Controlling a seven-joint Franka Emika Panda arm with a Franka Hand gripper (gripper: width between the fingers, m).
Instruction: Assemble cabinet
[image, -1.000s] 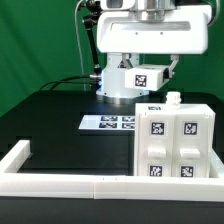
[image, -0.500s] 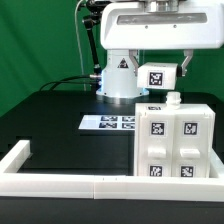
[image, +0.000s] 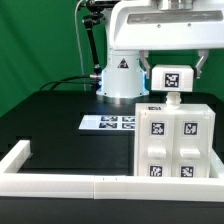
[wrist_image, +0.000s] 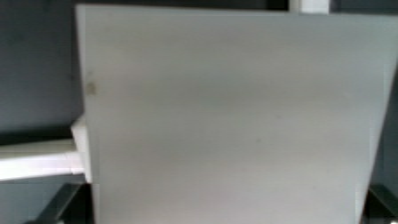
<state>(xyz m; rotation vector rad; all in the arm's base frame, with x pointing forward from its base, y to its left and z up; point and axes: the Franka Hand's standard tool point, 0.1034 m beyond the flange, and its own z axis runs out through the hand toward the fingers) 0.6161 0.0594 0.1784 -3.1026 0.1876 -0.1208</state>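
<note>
The cabinet (image: 175, 142) is a large white box with several square tags on its front. It stands at the exterior view's right, just behind the front rail. A small white peg (image: 172, 97) sticks up from its top. My gripper (image: 172, 66) is shut on a white tagged panel (image: 171, 79) and holds it in the air just above the cabinet's top, apart from it. In the wrist view the panel (wrist_image: 231, 110) fills nearly the whole picture and hides the cabinet below.
The marker board (image: 108, 122) lies flat on the black table at the centre. Long low white border rails (image: 60, 181) run along the front and the exterior view's left. The robot base (image: 118, 78) stands behind, with cables (image: 70, 82) to its left.
My gripper has carried the tagged panel toward the exterior view's right, from in front of the robot base to above the cabinet. The cabinet has not moved.
</note>
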